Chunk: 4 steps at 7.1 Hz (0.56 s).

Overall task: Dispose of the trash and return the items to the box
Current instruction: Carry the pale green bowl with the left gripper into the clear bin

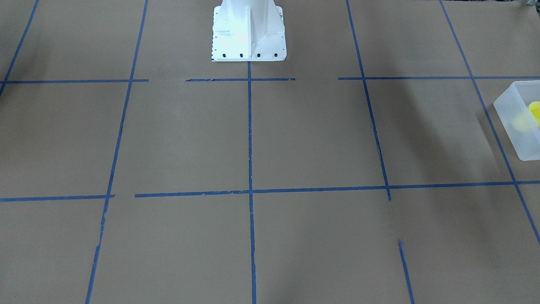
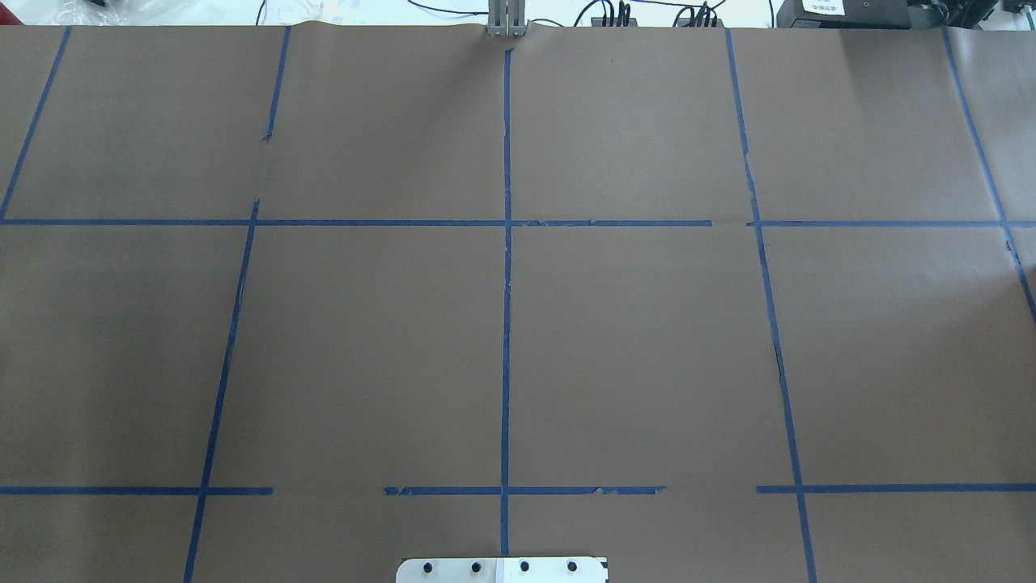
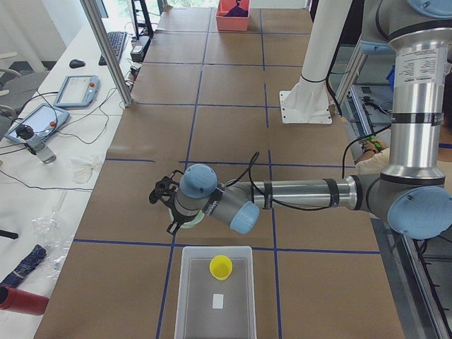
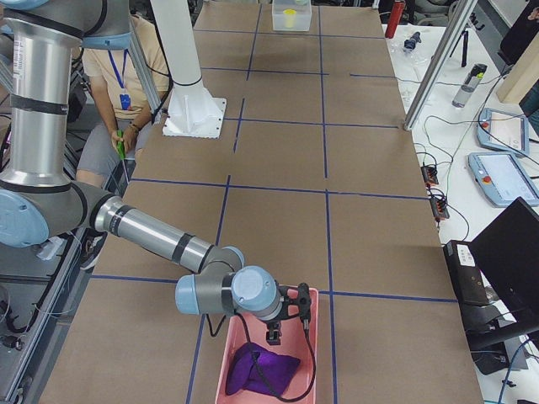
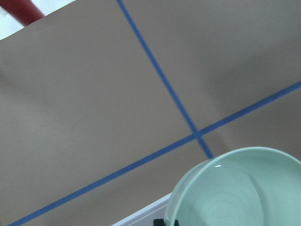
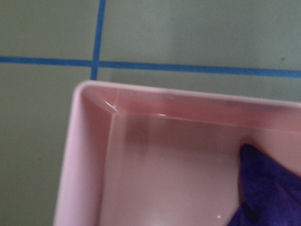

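cup (image 3: 220, 267) in box (image 3: 215, 249): probably light, stiff, slippery; take by rim | bowl (image 5: 235, 188) near box | left claw (image 3: 171, 219), right claw (image 4: 290, 324): cannot tell

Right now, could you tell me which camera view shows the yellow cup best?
Exterior left: the yellow cup sits whole inside the translucent bin. Front-facing clips it at the frame edge; exterior right shows it tiny and far; the others miss it.

The cup (image 3: 220, 267) sits in the box (image 3: 189, 304) at my left end of the tabletop (image 3: 226, 141), a bowl (image 5: 244, 188) just beside it. Far to my right, a bin (image 4: 313, 337) holds a bundle (image 4: 257, 370).
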Motion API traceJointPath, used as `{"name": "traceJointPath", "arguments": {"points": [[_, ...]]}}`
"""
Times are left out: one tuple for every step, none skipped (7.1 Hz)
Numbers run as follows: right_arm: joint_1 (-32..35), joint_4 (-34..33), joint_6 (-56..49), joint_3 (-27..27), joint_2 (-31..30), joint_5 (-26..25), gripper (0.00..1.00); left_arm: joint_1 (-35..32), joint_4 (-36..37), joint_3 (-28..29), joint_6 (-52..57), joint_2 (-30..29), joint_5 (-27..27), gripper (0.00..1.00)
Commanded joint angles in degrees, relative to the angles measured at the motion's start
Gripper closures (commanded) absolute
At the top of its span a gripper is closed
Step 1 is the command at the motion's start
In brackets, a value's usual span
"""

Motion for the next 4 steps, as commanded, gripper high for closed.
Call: {"name": "traceJointPath", "arguments": {"points": [[-2.6, 0.5, 7.3, 5.8, -0.1, 0.5, 0.00, -2.4, -0.2, 7.6, 2.3, 0.4, 4.4, 1.00], [-2.6, 0.5, 7.4, 5.9, 0.0, 0.5, 0.00, -2.9, -0.3, 10.9, 2.2, 0.2, 4.5, 1.00], [-2.6, 0.5, 7.4, 6.1, 0.0, 0.5, 0.00, -2.9, -0.3, 12.4, 2.1, 0.0, 4.4, 1.00], [-3.3, 0.5, 8.1, 6.7, 0.1, 0.6, 0.00, -2.9, -1.3, 15.3, 1.8, -0.5, 4.0, 1.00]]}}
